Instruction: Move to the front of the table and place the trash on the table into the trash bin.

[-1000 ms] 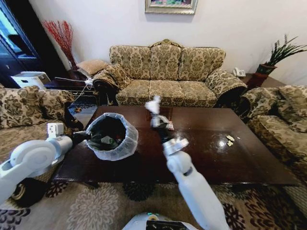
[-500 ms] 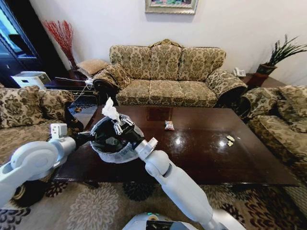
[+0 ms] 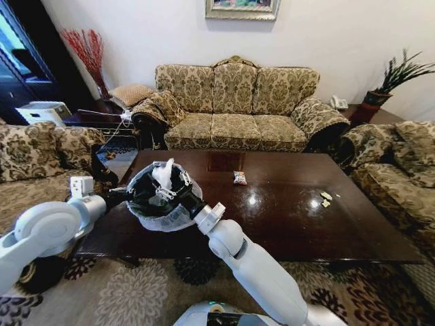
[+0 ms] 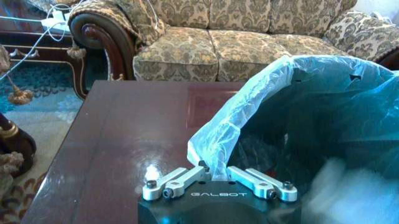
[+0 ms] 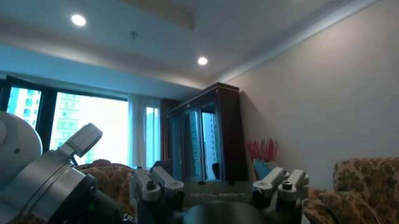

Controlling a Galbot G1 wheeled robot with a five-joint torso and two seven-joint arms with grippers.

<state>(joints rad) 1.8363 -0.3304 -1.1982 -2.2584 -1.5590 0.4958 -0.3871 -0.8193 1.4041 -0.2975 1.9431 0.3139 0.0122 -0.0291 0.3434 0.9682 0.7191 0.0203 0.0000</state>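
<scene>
White tissue (image 3: 163, 174) sits directly over the mouth of the trash bin (image 3: 178, 216), being released by the right gripper (image 3: 165, 185), which points upward (wrist camera looks at ceiling and wall), so the drop path is straight down into the liner. Left gripper (image 4: 213, 176) is clamped on the bag-lined rim, holding the bin on the left end of the table (image 3: 285, 224). Remaining trash lies well to the right of the bin: a wrapper (image 3: 240, 178) mid-table and pale scraps (image 3: 325, 198) near the right edge, both on the right arm's side.

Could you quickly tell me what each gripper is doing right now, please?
Left gripper: shut on the trash bin bag rim.
Right gripper: over the bin, white tissue at its tip; fingers opening to release it.
</scene>
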